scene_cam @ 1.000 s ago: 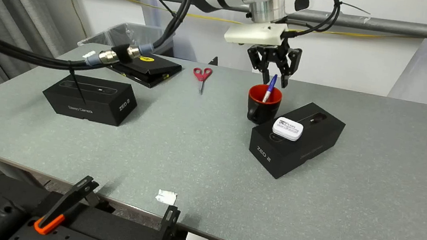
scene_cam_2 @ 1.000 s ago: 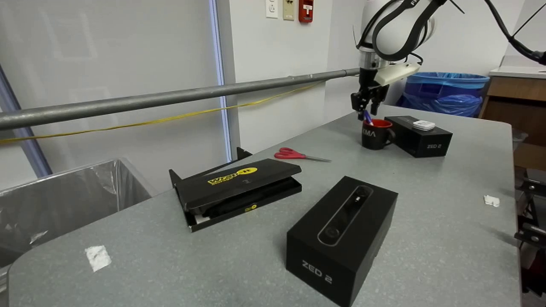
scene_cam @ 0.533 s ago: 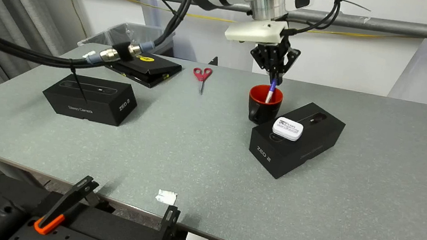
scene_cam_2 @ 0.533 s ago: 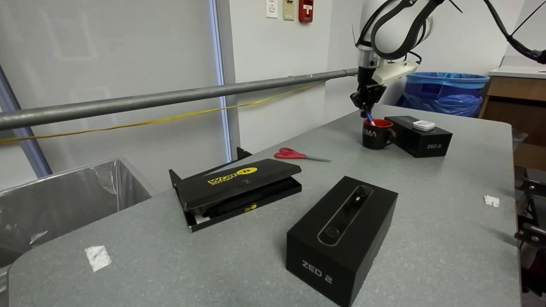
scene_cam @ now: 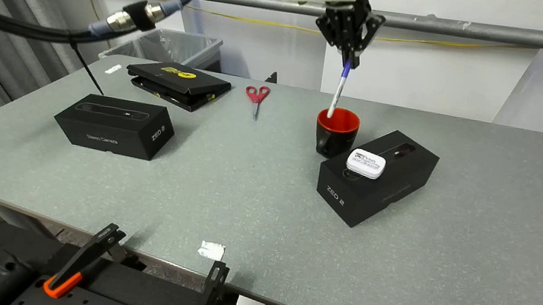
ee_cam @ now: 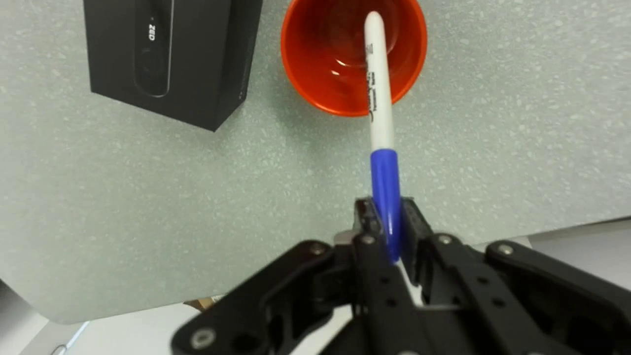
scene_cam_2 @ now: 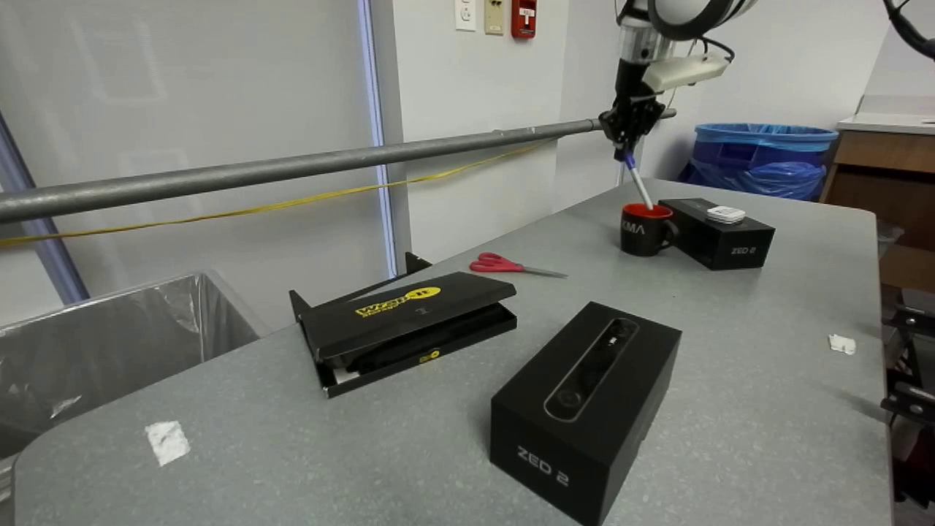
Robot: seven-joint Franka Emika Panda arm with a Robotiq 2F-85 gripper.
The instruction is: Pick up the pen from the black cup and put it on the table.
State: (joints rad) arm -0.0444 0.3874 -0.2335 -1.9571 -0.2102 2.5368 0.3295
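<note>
Clasping a white pen [ee_cam: 382, 133] by its blue cap, the jaws of a robot arm [scene_cam_2: 643, 40] were clenched on either side of it above a grey speckled desk [scene_cam: 245, 196]. The pen hung tilted, back end down, at the mouth of a black cup [scene_cam: 336, 135] with a red interior; whether that end sat above the rim or just inside it could not be told. The cup stood upright on the desk, just beside a black ZED 2 box [scene_cam: 391, 188] that bore a small white case [scene_cam: 366, 164]. Red-handled scissors [scene_cam_2: 500, 264] lay apart from the cup, visible in both exterior views. In an exterior view, a black box with yellow lettering [scene_cam_2: 420, 321], its lid partly raised, lay near another ZED 2 box [scene_cam_2: 586, 413], while a blue-lined bin [scene_cam_2: 760, 161] stood beyond the desk. A grey pipe [scene_cam: 503, 34] crossed the wall [scene_cam: 426, 75] behind.
</note>
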